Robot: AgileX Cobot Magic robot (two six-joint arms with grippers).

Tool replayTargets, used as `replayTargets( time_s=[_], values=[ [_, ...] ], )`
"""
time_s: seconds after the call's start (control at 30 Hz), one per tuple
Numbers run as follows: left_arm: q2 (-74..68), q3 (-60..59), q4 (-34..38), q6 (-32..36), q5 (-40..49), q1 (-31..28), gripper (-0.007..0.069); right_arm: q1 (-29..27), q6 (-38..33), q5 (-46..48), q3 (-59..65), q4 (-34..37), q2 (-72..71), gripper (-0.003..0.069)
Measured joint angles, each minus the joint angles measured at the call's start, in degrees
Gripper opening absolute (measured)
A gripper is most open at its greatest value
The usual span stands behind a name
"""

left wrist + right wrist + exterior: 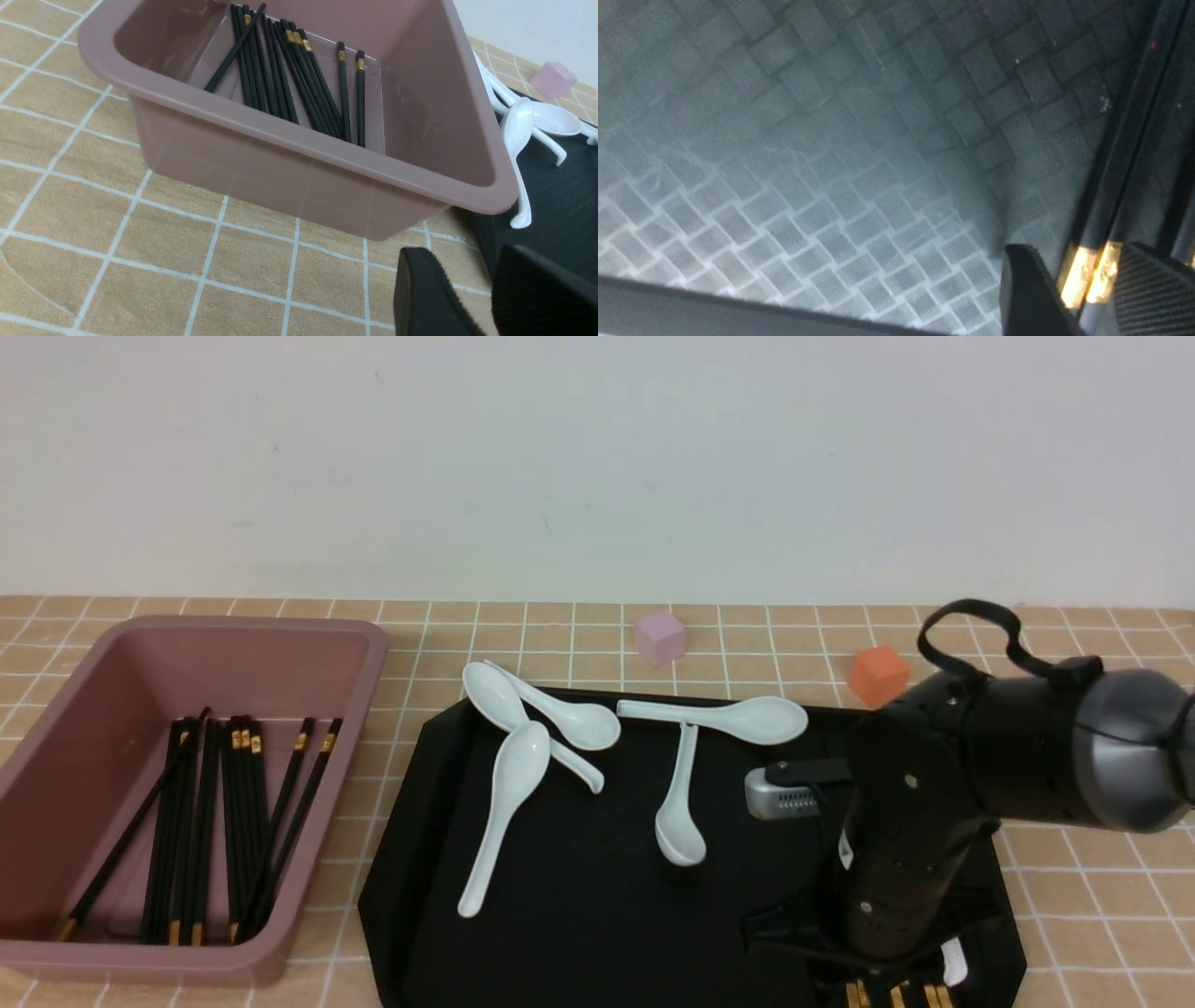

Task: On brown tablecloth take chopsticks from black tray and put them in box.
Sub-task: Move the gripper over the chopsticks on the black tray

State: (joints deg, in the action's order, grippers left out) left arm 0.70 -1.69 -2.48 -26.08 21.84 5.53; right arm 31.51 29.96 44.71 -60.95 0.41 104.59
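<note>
On the bench, the box is sitting at the left, with the tray just beside it to the right. Chopsticks are lying in the box. Five spoons are lying on the tray's far half. Two cubes are standing behind the tray. Other chopsticks are lying at its near right corner, under the right hand.

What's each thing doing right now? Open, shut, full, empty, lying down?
Dusty-pink plastic box: upright, holding chopsticks.
Black chopsticks in box: lying flat.
Glossy black tray: holding spoons and a few chopsticks.
Five white ceramic spoons: lying on tray, some overlapping.
Black chopsticks on tray: lying flat.
Right gripper: lowered astride them, grip unclear.
Left gripper: open, empty.
</note>
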Motion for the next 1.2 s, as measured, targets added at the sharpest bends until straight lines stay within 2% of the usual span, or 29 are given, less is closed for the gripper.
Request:
replayTargets(
  time_s=[0.33, 0.9, 1.0, 1.13, 1.2],
  values=[
    [0.00, 0.00, 0.00, 0.00, 0.00, 0.00, 0.0239, 0.00, 4.15, -0.07, -0.56, -1.71, 1.96, 0.0285],
    [0.00, 0.00, 0.00, 0.00, 0.00, 0.00, 0.0239, 0.00, 4.55, -0.15, -0.72, -1.03, 2.52, 0.0281],
    [0.00, 0.00, 0.00, 0.00, 0.00, 0.00, 0.0239, 0.00, 4.55, 0.05, -1.05, -0.82, 2.87, 0.0251],
    [0.00, 0.00, 0.00, 0.00, 0.00, 0.00, 0.0239, 0.00, 4.55, -0.02, -1.15, -0.41, 2.88, 0.0158],
    [0.00, 0.00, 0.00, 0.00, 0.00, 0.00, 0.0239, 0.00, 4.55, -0.02, -1.15, -0.41, 2.88, 0.0145]
  ],
)
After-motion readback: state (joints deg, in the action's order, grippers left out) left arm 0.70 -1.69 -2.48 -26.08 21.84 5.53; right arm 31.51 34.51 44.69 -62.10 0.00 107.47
